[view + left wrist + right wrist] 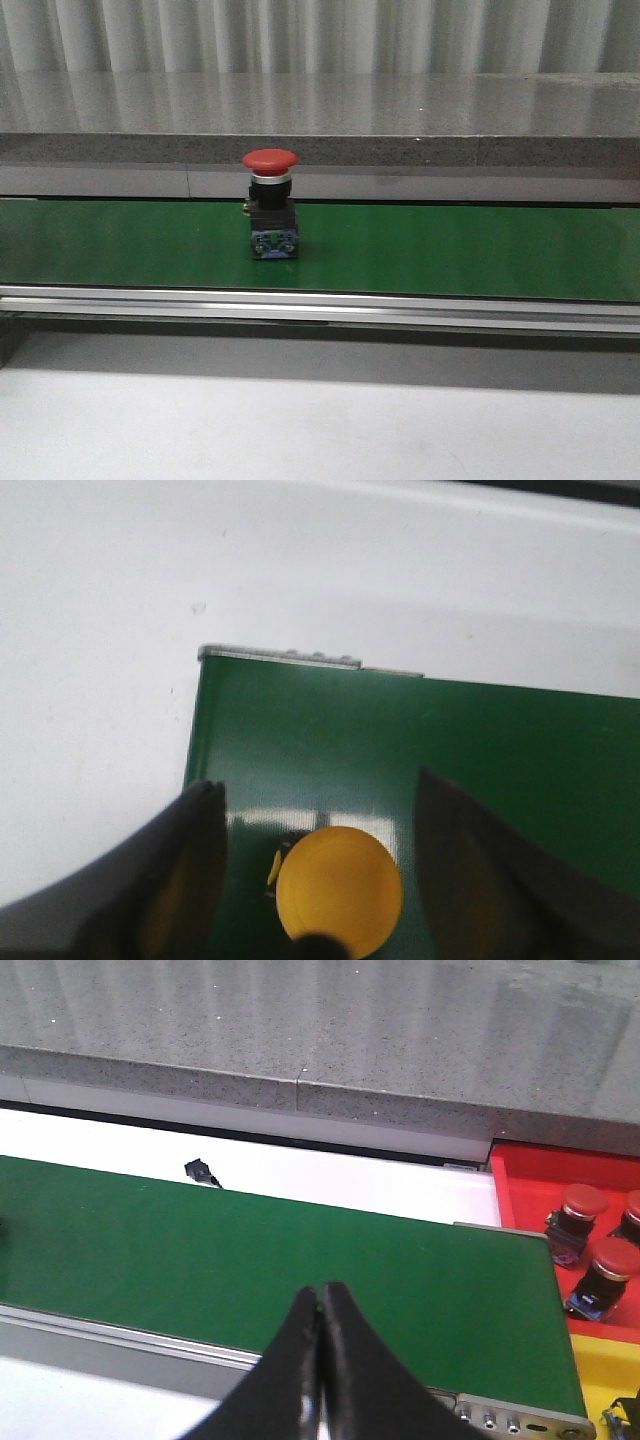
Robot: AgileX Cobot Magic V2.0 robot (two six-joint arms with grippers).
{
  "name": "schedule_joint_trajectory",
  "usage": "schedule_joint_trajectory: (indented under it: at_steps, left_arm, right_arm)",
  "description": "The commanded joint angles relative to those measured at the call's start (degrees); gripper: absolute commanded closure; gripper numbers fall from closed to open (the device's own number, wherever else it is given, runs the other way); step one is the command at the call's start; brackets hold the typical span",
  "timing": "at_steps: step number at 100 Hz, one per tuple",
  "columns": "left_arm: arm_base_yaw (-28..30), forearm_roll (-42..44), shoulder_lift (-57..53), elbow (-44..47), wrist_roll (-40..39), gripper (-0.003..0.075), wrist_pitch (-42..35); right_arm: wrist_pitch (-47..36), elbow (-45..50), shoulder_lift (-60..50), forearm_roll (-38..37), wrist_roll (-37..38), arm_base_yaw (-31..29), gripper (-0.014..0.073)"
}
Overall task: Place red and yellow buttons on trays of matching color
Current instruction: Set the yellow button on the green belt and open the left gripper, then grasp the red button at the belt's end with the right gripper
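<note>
On the conveyor: a red button [270, 205] stands upright on the green belt [450, 250], mushroom cap up, well apart from any gripper in the front view.

Left gripper [318, 865]: fingers spread apart, one dark finger to each side of a yellow button [338, 890] seated near the belt's end; neither finger appears to touch it.

Right gripper [320, 1360]: fingers pressed together with nothing between them, hovering over the near edge of the belt.

Red tray [520, 1200]: beside the end of the belt, holding three red buttons [590, 1250], one cut off by the picture's edge.

Yellow tray [605, 1380]: only a corner shows, next to the red tray; a dark object sits at its edge, too cropped to identify.

Progress (judgement): part of the red sorting looks done; the red button on the belt and the yellow button between the left fingers remain to be placed.

Front view only: the red button on the belt; neither arm nor either tray appears.

Left wrist view only: the yellow button and the belt's metal end plate.

Right wrist view only: both trays and their contents.
</note>
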Motion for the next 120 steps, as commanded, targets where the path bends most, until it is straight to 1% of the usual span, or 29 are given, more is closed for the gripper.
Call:
schedule_joint_trajectory:
  at_steps: [1,4,5,7,10,37,57,72,83,99,106,111,115,120]
  left_arm:
    - [-2.0,-1.1,-7.0,2.5,2.0,0.0536,-7.5]
    - [-2.7,-1.1,-8.7,3.9,2.2,0.0601,-8.9]
    - [-2.9,-1.1,-9.5,4.3,2.4,0.0633,-9.5]
    - [-3.4,-1.1,-10.7,5.4,2.5,0.0665,-10.3]
    - [-4.0,-1.1,-12.3,7.2,2.6,0.0741,-11.3]
    - [-8.7,-1.1,-28.0,20.1,2.9,0.0741,-17.3]
    - [-11.0,-1.5,-39.8,26.8,2.9,0.0741,-16.0]
    - [-11.3,-1.7,-47.1,29.8,2.9,0.0741,-14.4]
    - [-11.3,-1.7,-50.5,30.8,2.9,0.0741,-12.7]
    - [-11.3,-1.7,-51.8,30.9,2.9,0.0741,-11.8]
    - [-11.3,-1.7,-51.8,30.9,2.9,0.0741,-11.8]
    - [-11.3,-1.7,-51.8,30.9,2.9,0.0741,-11.8]
    - [-11.3,-1.7,-51.8,30.9,2.9,0.0741,-11.8]
    - [-11.3,-1.7,-51.8,30.9,2.9,0.0741,-11.8]
  right_arm:
    - [-4.2,-1.4,0.5,-0.5,-0.5,0.0,0.0652]
    - [-4.2,-1.4,0.5,-0.5,-0.5,0.0,0.0652]
    - [-4.2,-1.4,0.5,-0.5,-0.5,0.0,0.0652]
    - [-4.2,-1.4,0.5,-0.5,-0.5,0.0,0.0652]
    - [-4.2,-1.4,0.5,-0.5,-0.5,0.0,0.0652]
    - [-4.2,-1.4,0.5,-0.5,-0.5,0.0,0.0652]
    - [-4.2,-1.4,0.5,-0.5,-0.5,0.0,0.0652]
    - [-4.3,-1.6,0.6,-0.5,-0.5,0.7,0.0652]
    - [-2.2,-3.8,2.4,-0.5,-0.5,2.8,0.065]
    - [1.5,-9.8,11.0,-0.5,-0.5,8.1,0.0645]
    - [3.9,-12.9,16.6,-0.5,-0.5,9.7,0.0614]
    - [5.5,-15.2,20.6,-0.5,-0.4,10.7,0.0564]
    - [6.7,-17.0,23.9,-0.5,-0.3,11.9,0.0494]
    - [7.7,-19.1,27.7,-0.5,-0.3,13.1,0.0386]
